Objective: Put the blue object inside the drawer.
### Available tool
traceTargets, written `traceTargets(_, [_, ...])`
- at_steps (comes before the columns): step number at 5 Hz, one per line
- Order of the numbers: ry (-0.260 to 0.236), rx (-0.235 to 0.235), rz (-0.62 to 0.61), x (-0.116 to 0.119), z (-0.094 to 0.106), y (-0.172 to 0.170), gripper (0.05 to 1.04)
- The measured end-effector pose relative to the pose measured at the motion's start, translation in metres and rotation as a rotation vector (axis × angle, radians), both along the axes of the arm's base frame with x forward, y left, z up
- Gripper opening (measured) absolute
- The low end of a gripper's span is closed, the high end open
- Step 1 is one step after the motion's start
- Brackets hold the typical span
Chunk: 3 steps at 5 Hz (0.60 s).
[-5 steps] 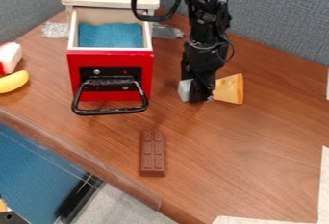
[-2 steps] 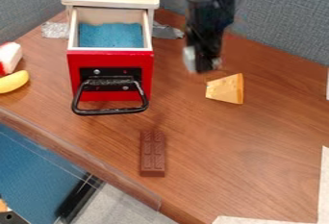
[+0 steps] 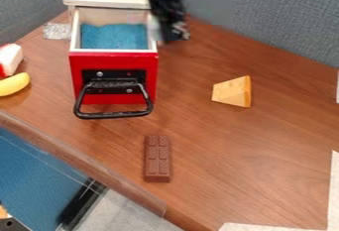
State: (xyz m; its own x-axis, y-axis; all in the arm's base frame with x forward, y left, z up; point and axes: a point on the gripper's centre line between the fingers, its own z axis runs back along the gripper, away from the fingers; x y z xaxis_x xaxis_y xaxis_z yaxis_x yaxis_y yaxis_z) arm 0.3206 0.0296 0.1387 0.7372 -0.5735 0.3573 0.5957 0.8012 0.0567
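Now, gripper [image 3: 168,32]: pinching the block [image 3: 154,28] by the right edge of the drawer [image 3: 114,59].
Block: bring over the middle, lower, let go.

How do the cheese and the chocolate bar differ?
The cheese is yellow-orange, while the chocolate bar is brown. The cheese is a wedge; the chocolate bar is a long rectangle. The cheese has small pits, whereas the chocolate bar is divided into segments. Both rest on the wooden table.
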Motion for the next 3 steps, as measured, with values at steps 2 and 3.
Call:
traceTargets(2, [0.022,-0.008,0.112,-0.014,-0.012,0.068,0.482])
traceTargets(3, [0.012,0.016,0.142,-0.009,-0.013,0.087,0.482])
